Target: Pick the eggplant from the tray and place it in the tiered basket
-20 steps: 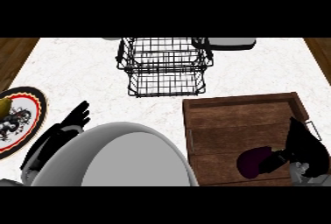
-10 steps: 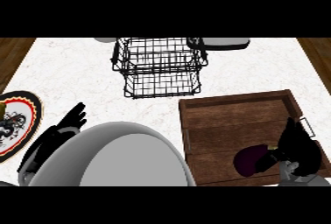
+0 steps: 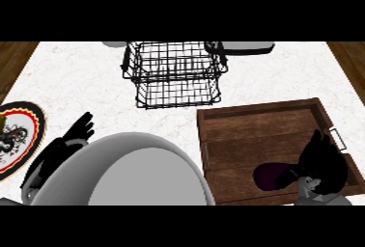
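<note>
The dark purple eggplant (image 3: 273, 175) lies in the near part of the brown wooden tray (image 3: 249, 130) at the right. My right hand (image 3: 322, 158) is over the tray's right side, at the eggplant's right end, with its fingers straight and pointing away from me; it hides that end. The black wire tiered basket (image 3: 175, 72) stands at the back centre of the white counter. My left hand (image 3: 71, 137) rests open at the lower left, fingers up.
A patterned plate (image 3: 18, 140) with a red rim lies at the left edge. A grey rounded part of my body (image 3: 139, 176) fills the lower centre and hides the counter there. Grey objects (image 3: 246, 47) sit behind the basket.
My right hand has shifted slightly left, closer to the eggplant. The eggplant has also shifted slightly left; the tray and left hand have stayed put.
</note>
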{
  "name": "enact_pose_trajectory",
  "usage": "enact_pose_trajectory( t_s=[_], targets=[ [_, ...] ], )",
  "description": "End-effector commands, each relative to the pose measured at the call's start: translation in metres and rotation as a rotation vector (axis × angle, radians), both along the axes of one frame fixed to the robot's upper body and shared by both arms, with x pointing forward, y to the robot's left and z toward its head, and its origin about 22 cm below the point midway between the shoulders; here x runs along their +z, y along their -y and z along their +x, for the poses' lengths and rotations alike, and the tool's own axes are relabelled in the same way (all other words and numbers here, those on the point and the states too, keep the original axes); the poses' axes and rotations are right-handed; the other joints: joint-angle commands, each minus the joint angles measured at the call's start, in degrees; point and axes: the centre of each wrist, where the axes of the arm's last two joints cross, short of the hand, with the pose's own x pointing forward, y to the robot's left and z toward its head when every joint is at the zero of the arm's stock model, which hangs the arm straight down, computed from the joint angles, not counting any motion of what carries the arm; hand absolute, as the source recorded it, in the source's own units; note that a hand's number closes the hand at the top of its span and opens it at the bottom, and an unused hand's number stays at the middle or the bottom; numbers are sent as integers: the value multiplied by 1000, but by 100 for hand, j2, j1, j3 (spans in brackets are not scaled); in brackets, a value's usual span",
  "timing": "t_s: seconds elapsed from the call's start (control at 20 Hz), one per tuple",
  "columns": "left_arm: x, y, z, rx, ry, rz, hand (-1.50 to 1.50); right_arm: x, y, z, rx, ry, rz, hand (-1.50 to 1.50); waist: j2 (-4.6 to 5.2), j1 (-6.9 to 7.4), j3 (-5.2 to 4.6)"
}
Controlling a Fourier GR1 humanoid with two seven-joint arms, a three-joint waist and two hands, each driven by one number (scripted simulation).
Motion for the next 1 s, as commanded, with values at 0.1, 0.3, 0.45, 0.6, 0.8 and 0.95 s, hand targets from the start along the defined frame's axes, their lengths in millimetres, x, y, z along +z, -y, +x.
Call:
enact_pose_trajectory(
  t_s=[0.1, 0.3, 0.45, 0.6, 0.8, 0.95],
  targets=[
    [15, 46, 24, -10, 135, -140, 0, -1, -11, 0, -206, -126, -50, -150, 35, -63, 6],
    [2, 46, 18, -20, 131, -133, 0, -11, -8, -5, -229, -133, -50, -150, 44, 1, 10],
    [14, 46, 31, -47, 141, -135, 0, -5, -9, -3, -238, -132, -34, -150, 46, -7, 11],
    [5, 49, 27, -31, 128, -117, 0, -20, -4, -12, -250, -154, -38, -150, 47, 21, 14],
    [16, 53, 33, -32, 151, -136, 0, -36, 18, -23, -249, -130, -20, -150, 44, 40, 23],
    [14, 45, 42, -38, 154, -124, 0, -30, 15, -15, -246, -153, -20, -150, 59, 38, 18]
  ],
)
